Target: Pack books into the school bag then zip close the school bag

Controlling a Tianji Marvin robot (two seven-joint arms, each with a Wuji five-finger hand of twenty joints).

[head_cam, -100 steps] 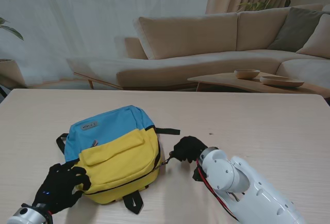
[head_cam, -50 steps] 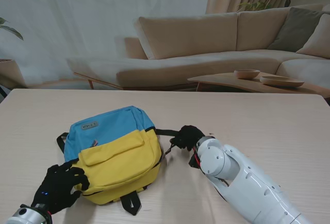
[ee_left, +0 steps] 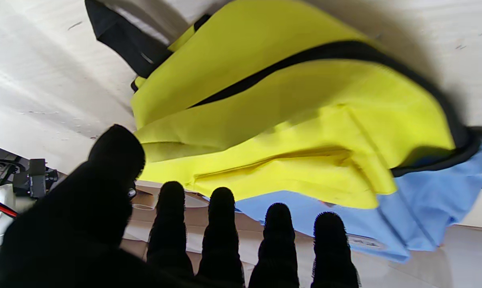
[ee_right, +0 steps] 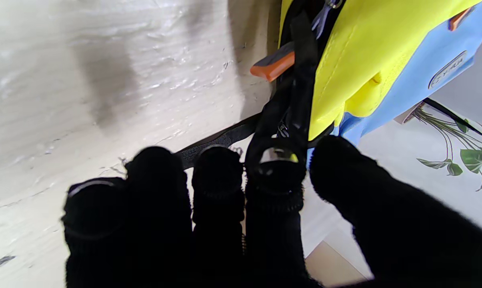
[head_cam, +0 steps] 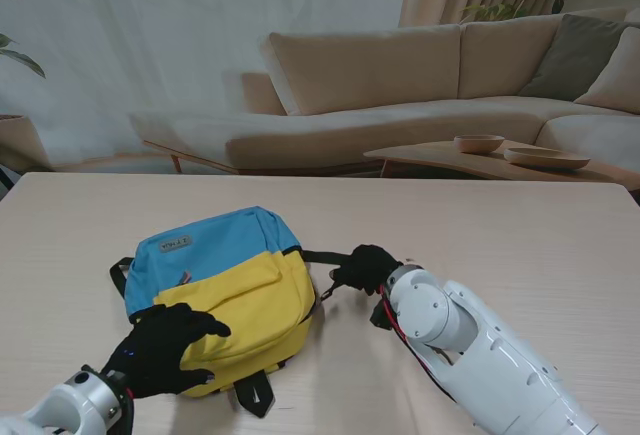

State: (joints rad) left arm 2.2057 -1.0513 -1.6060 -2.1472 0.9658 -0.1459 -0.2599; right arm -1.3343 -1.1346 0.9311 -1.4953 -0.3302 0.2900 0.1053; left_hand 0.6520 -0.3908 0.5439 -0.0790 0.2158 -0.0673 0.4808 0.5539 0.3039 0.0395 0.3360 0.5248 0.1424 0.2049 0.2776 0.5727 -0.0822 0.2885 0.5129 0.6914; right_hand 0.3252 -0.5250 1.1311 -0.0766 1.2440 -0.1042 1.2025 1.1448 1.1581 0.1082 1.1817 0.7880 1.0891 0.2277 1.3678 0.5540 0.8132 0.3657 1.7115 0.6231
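Table (head_cam: pixel 520 225) of pale wood carries your blue-and-yellow fabric school bag (head_cam: pixel 222 285); left hand (head_cam: pixel 165 347) hovers spread and released over its near yellow corner, right hand (head_cam: pixel 365 267) pinches its black zipper pull (ee_right: pixel 279 154).

Soft daylight, gentle shadows; wrist views blur (nearest fingers especially).

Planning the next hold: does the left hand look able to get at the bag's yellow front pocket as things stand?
Probably yes: the left hand already hovers just over the yellow front pocket of the bag, fingers spread, nothing between them.
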